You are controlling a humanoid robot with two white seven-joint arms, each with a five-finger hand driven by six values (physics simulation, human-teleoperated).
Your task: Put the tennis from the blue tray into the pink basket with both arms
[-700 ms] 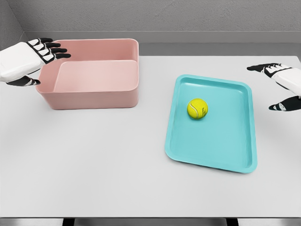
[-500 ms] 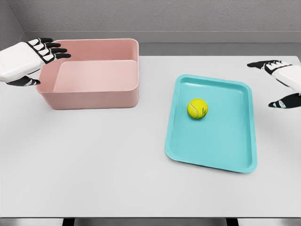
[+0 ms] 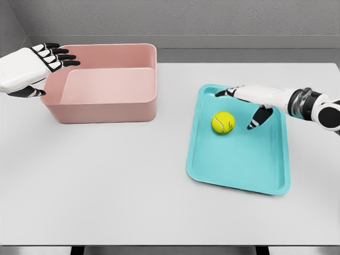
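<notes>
On the table (image 3: 133, 180) stand the pink basket (image 3: 106, 85) at the left and the blue tray (image 3: 239, 170) at the right, with the tennis ball (image 3: 223, 122) lying in the tray's upper half. The ball is probably light, fuzzy and a little springy, and it rolls easily, so the grip should close around its widest middle. The right robot hand (image 3: 252, 103) hovers just beside the ball with fingers spread, not touching it, and the left robot hand (image 3: 34, 66) waits with fingers apart at the basket's left rim, holding nothing.

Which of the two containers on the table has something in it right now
The blue tray on the right: the yellow tennis ball sits in it, beside the open right hand. The pink basket on the left shows nothing inside.
</notes>
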